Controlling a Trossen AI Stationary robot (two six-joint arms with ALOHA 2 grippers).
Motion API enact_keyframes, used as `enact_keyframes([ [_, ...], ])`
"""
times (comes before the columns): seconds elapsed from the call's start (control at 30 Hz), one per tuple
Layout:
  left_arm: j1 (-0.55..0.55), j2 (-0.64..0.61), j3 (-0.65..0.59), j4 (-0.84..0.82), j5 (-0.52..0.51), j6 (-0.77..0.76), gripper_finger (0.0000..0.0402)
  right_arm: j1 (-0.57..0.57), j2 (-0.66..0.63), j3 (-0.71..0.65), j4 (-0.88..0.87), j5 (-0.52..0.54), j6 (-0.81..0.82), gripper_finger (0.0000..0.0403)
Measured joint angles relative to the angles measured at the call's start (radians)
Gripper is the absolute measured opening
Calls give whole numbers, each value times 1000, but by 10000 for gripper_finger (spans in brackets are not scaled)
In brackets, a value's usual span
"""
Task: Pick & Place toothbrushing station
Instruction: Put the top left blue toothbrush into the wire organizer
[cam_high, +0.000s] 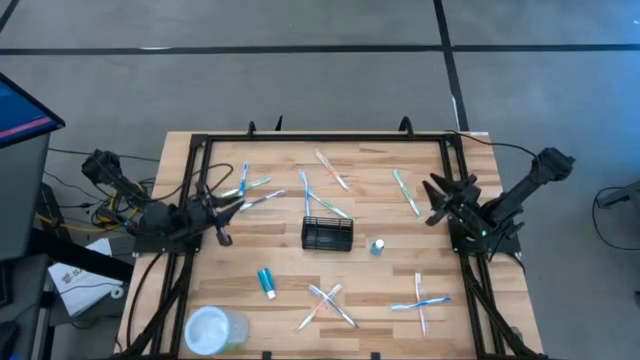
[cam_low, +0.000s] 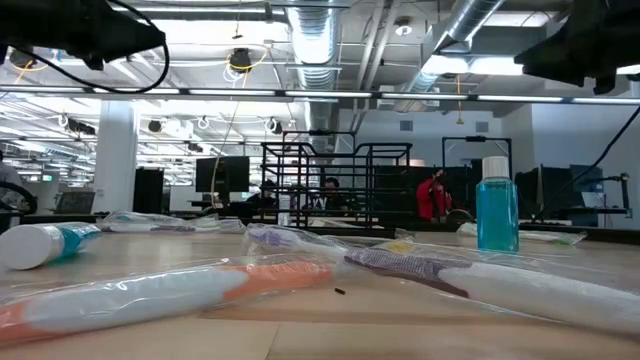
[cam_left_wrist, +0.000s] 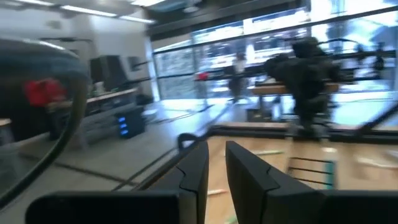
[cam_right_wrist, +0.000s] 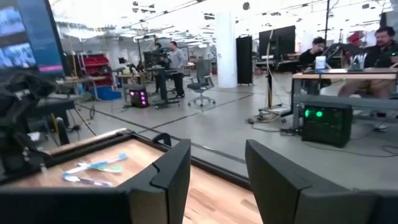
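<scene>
My two grippers hold nothing. The left gripper (cam_high: 222, 212) hangs over the table's left side, its fingers (cam_left_wrist: 194, 169) nearly together with only a slit between them; the right gripper (cam_high: 438, 193) hangs over the right side with its fingers (cam_right_wrist: 171, 169) partly open.

The caddy (cam_high: 327, 233) stands upright near the middle of the table (cam_high: 380, 300), open side up, long axis running left to right between my arms — so its short ends face me on either side.

My worries, as I judge it: loose toothbrushes (cam_high: 328, 208) lie touching or just beside its far rim, and a finger coming down there could snag one or drag it along. The small blue bottle (cam_high: 377, 246) stands just beside the right end — a careless right-arm approach could knock it over. The thin mesh wall could also slip from a narrow pinch, tilting the caddy.
</scene>
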Motion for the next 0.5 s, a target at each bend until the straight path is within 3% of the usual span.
enact_keyframes([
  [0.23, 83, 0, 25, -25, -40, -94, 55, -29, 0, 0, -52, 0, 31, 145],
  [0.5, 167, 0, 86, -214, -20, -225, 82, -28, 0, 0, -168, 0, 178, 145],
])
